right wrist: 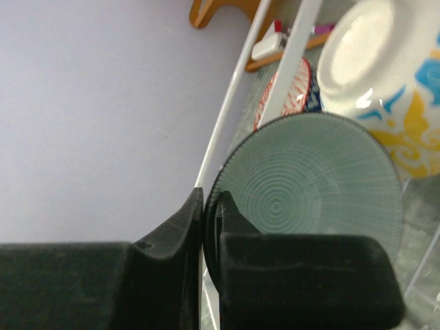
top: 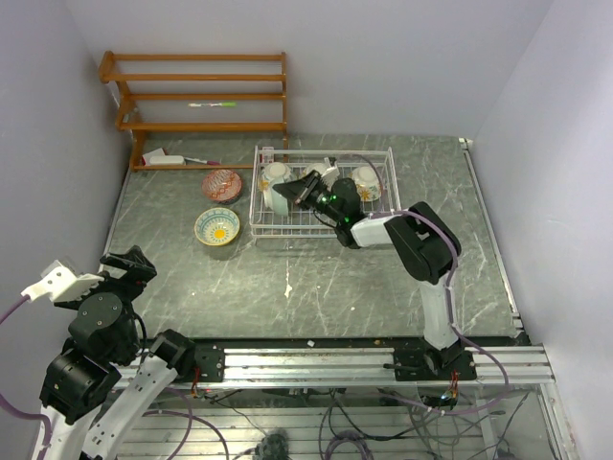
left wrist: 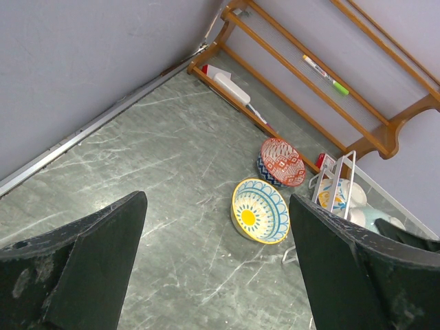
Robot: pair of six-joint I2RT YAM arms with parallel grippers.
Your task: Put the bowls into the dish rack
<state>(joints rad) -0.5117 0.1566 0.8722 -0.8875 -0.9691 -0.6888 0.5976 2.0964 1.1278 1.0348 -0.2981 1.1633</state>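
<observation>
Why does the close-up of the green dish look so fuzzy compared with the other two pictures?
Right wrist view: the teal bowl sits very close, so the right gripper and the dish rack wires beyond it blur. Left wrist view: the left gripper is soft and dark, yet the yellow-blue bowl is crisp. Top external view: even light, faint shadows, fairly sharp.

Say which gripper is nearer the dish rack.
Right. The right gripper is over the dish rack, holding a teal bowl; the left gripper is far off, at the near left.
</observation>
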